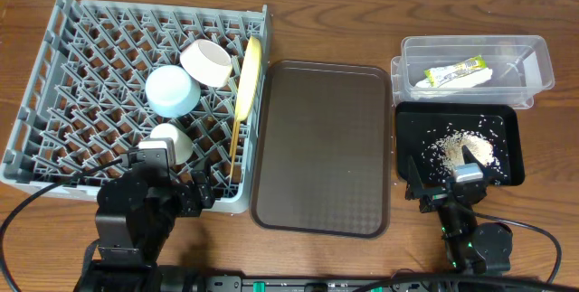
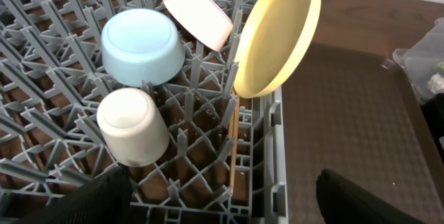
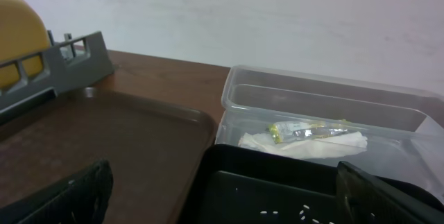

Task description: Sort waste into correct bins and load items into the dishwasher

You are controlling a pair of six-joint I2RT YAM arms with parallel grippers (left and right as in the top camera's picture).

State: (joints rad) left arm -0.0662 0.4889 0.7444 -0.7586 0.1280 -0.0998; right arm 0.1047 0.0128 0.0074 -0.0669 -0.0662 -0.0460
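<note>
The grey dish rack (image 1: 54, 102) holds the light-blue bowl (image 1: 170, 90), the white bowl (image 1: 206, 63), the small white cup (image 1: 172, 141), the pale-yellow plate (image 1: 249, 77) on edge and the wooden chopsticks (image 1: 235, 147). In the left wrist view they show as bowl (image 2: 142, 46), white bowl (image 2: 200, 14), cup (image 2: 132, 125), plate (image 2: 277, 37) and chopsticks (image 2: 234, 151). The clear tub (image 1: 534, 57) holds the wrapper (image 1: 455, 72) and napkin (image 1: 470, 82). The black tray (image 1: 412, 147) holds rice scraps (image 1: 457, 147). My left gripper (image 1: 172, 193) is open and empty over the rack's near edge. My right gripper (image 1: 450, 186) is open and empty at the black tray's near edge.
The brown serving tray (image 1: 321, 147) lies bare between the rack and the bins. The tub (image 3: 319, 102) and black tray (image 3: 277, 182) stand close together at the right. Cables run along the table's front edge.
</note>
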